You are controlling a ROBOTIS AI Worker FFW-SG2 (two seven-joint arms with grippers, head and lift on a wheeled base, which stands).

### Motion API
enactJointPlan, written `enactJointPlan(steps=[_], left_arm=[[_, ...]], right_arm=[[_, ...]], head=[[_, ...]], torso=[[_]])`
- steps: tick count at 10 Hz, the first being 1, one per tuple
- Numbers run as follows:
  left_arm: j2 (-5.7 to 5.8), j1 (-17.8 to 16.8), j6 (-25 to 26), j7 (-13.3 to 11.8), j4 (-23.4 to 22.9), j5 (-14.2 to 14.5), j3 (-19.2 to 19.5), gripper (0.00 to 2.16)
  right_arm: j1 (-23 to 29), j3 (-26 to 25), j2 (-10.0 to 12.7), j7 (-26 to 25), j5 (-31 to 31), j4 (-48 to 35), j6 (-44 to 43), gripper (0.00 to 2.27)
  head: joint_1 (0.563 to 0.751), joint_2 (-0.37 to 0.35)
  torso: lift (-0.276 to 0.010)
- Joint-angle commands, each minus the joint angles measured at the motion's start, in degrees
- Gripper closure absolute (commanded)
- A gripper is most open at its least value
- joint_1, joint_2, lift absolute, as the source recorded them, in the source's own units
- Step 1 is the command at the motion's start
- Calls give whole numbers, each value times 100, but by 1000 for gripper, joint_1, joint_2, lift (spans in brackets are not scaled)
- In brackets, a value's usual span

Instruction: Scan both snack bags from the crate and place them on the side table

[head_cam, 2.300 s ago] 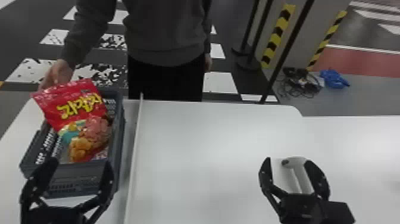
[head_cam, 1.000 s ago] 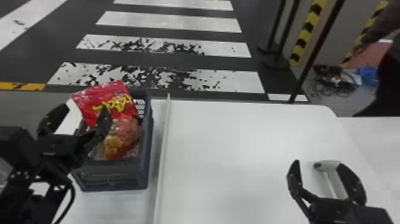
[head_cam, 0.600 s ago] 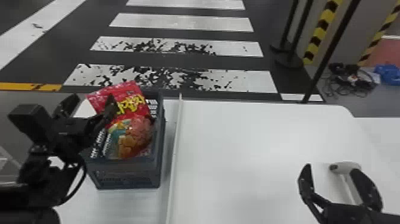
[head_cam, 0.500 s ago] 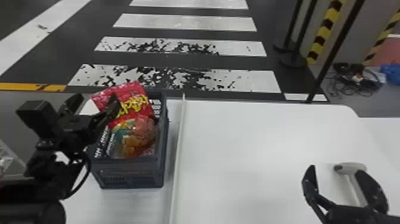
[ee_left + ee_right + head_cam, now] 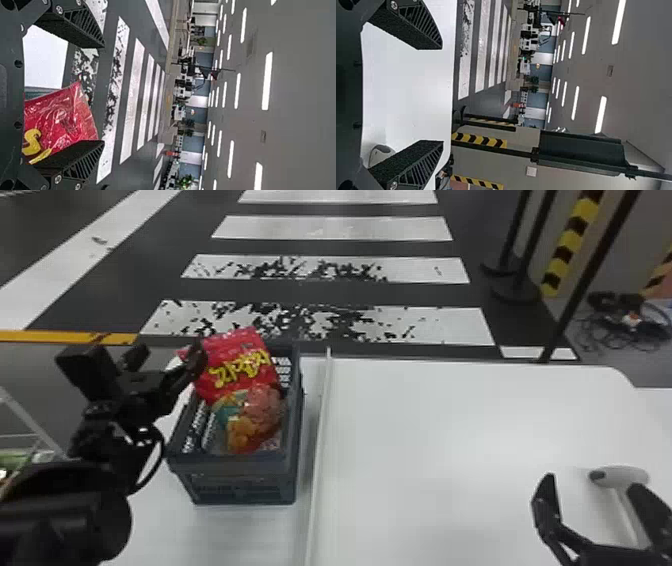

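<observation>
Taking the red bag (image 5: 242,360) cleanly is, I judge, the step in hand; in the head view it leans in the crate (image 5: 240,482), top edge above the rim, so the left end effector (image 5: 167,355) should line up there, one finger either side, pinch softly, and lift straight up before turning. I cannot tell whether the clear, colourful part (image 5: 252,415) below is its window or the second bag; if separate, it could drag along. The left arm reaches in from the left edge, fingers beside the bag's upper corner. The right arm is parked above the table (image 5: 450,440) near the white scanner (image 5: 622,477). The left wrist view shows the left fingers wide, holding nothing, with the bag partly behind one finger rather than centred, so a sideways correction seems wise before closing; they point forward, roughly level. In the right wrist view, the right end effector (image 5: 443,95) is also spread and ungripping, pointing forward.
</observation>
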Motion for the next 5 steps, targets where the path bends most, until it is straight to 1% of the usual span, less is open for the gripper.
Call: enactJointPlan(steps=[1,3,5], left_arm=[[4,-214,147,-73,310,-48,2,144],[4,-399,199,-223,591,-144,-42,140],[-13,-522,217,-478,758,-215,-51,130]], right_arm=[[18,0,5,1,0,-13,0,76],[27,0,5,1,0,-30,0,76],[27,0,5,-8,0,-30,0,76]], head=[[695,61],[695,66],[695,61]], torso=[[-98],[-98],[-98]])
